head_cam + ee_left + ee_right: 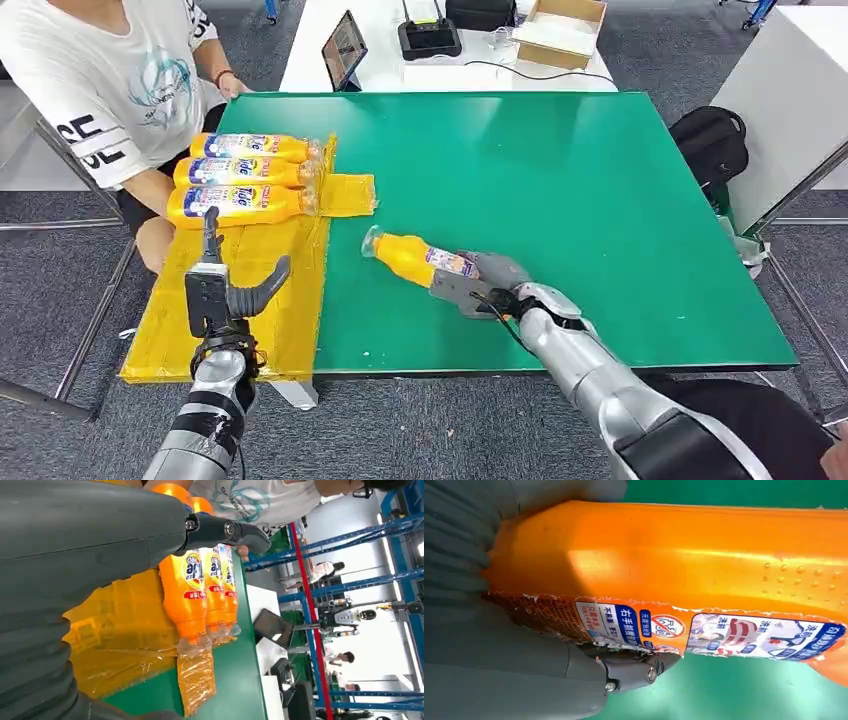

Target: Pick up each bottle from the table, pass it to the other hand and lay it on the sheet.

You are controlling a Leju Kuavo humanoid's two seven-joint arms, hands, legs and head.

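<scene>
Bottle in hand: I see one orange bottle (412, 258) held just over the green table (560, 200), near the front edge, cap toward the left; my right hand (480, 283) has its fingers clamped around the base end.
Bottles on sheet: I count three bottles (245, 174) side by side at the far end of the yellow sheet (290, 300), caps pointing right.
Left hand: my left hand (225, 290) hovers over the near part of the sheet, fingers apart, holding nothing.
Right wrist view: it gives me the held bottle's torn label (704, 630) close up, with a finger (634, 667) under it.
Left wrist view: it shows clear plastic at the necks of the three bottles.
Hidden: my right hand's fingertips sit behind the bottle.
Person: a person in a white shirt (110, 80) sits at the far left, cut off by the picture's edge.
</scene>
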